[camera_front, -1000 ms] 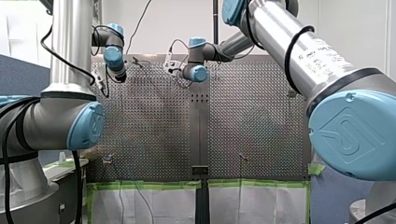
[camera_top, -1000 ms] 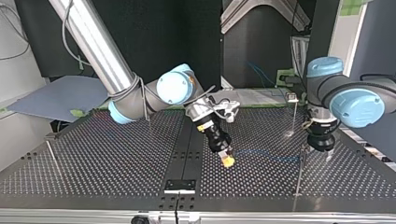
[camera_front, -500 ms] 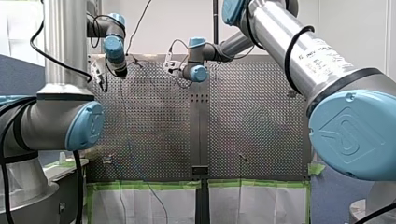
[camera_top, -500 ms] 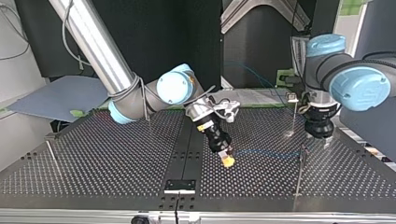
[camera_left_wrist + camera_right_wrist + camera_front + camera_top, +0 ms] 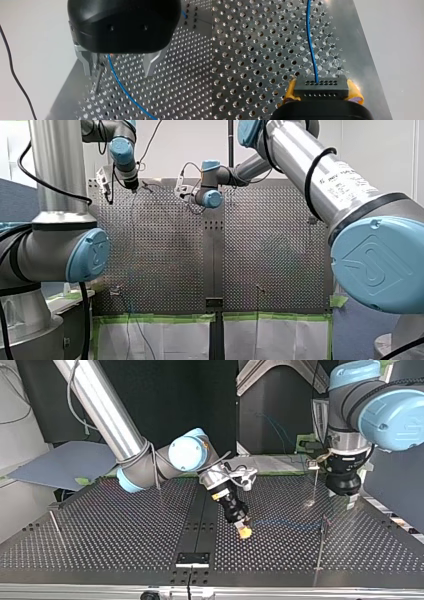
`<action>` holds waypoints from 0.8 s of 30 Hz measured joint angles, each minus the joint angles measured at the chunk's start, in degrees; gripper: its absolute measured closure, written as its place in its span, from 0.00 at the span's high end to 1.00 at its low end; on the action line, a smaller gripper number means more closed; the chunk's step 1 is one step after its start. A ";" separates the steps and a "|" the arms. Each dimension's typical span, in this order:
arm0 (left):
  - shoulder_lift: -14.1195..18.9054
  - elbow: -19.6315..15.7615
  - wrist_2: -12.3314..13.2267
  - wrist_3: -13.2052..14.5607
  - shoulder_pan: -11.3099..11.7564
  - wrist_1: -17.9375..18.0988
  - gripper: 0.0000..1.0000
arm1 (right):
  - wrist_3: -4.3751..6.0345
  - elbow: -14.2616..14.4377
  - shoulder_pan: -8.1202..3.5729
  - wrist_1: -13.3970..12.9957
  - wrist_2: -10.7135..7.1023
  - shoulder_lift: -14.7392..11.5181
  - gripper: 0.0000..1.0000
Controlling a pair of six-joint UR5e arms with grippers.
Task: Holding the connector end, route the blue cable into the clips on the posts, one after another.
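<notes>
- My right claw (image 5: 322, 93), with yellow pads, is clamping a black rectangular connector (image 5: 322, 86) with rows of small holes. It is hanging low over the perforated metal bench (image 5: 249, 50) near the middle, just beside the black centre strip (image 5: 200, 520) in the top view.
- The thin blue cable (image 5: 310, 45) is leaving the connector's face and running across the bench toward the edge at the top view's right.
- My left claw (image 5: 119, 68), black with metal fingers (image 5: 87, 63), is hanging wide near that edge, gripping nothing.
- The blue cable is passing between its spread fingers, touching neither.
- A thin metal post (image 5: 98, 80) is standing just beside one finger; I cannot tell whether the cable is sitting in its clip.
- In the top view, a clip-topped post (image 5: 315, 485) is standing near the bench's upper right corner, well apart from my right claw.
</notes>
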 joint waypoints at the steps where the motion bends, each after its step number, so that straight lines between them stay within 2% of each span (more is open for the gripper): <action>1: 0.35 0.00 -0.09 0.38 -0.29 -0.14 0.99 | 0.00 0.01 0.00 0.00 0.00 0.00 0.00; 5: 1.07 -0.01 0.16 2.38 -1.47 0.25 0.99 | 0.00 0.02 -0.01 0.00 0.00 0.02 0.00; 9: 1.24 0.00 1.87 4.51 -2.29 1.69 0.99 | 0.00 0.02 0.00 0.01 0.00 0.05 0.00; 12: 1.21 0.00 3.12 5.96 -2.51 2.39 0.99 | 0.00 0.02 0.01 0.12 0.00 0.06 0.00; 15: 0.95 -0.01 3.35 7.25 -2.57 2.98 0.99 | 0.00 0.09 -0.01 0.29 0.00 0.06 0.00; 24: -1.12 -0.01 2.94 8.45 -2.59 3.55 0.99 | 0.00 0.11 -0.13 0.65 0.00 0.06 0.00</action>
